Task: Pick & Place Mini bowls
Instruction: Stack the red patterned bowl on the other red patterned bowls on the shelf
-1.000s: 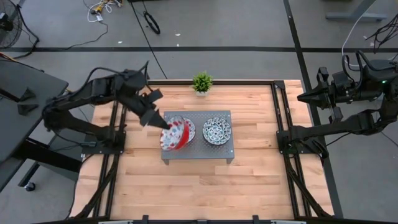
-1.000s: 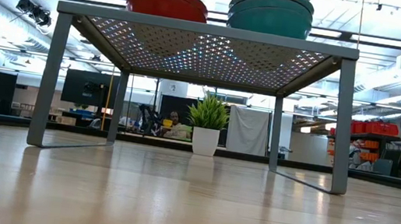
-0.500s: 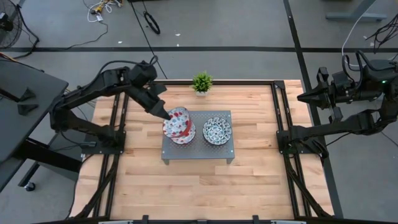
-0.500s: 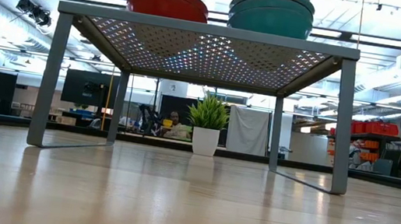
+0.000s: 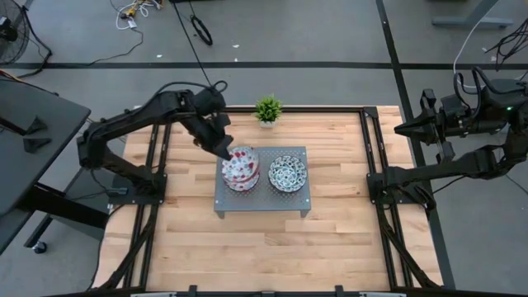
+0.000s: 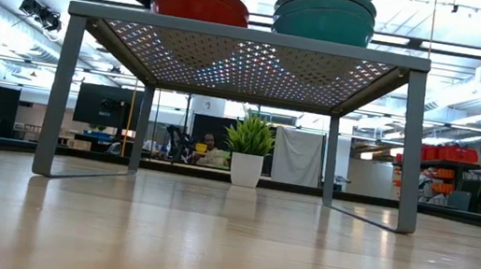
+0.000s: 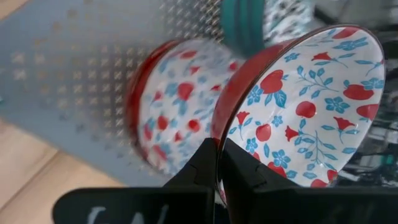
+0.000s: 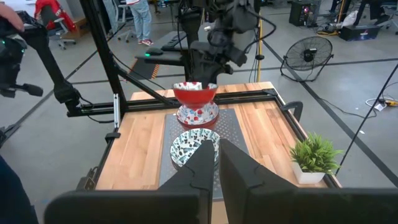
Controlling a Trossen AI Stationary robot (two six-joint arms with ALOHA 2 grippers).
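The left gripper [image 5: 226, 153], jaws pinching the rim of a red bowl [image 5: 240, 164], has swung it level over the red stack [image 6: 200, 3] on the rack's [image 5: 262, 203] left, prob. about to set it down; the right gripper [image 8: 213, 163], pressed together, waits at the far right.

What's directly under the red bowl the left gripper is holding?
The left gripper holds a red floral bowl by its rim above the red stack on the perforated metal stand. How many bowls sit nested there is hidden.

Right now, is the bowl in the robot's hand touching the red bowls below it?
Apart. The right wrist view shows the held bowl above the red stack, a gap between.
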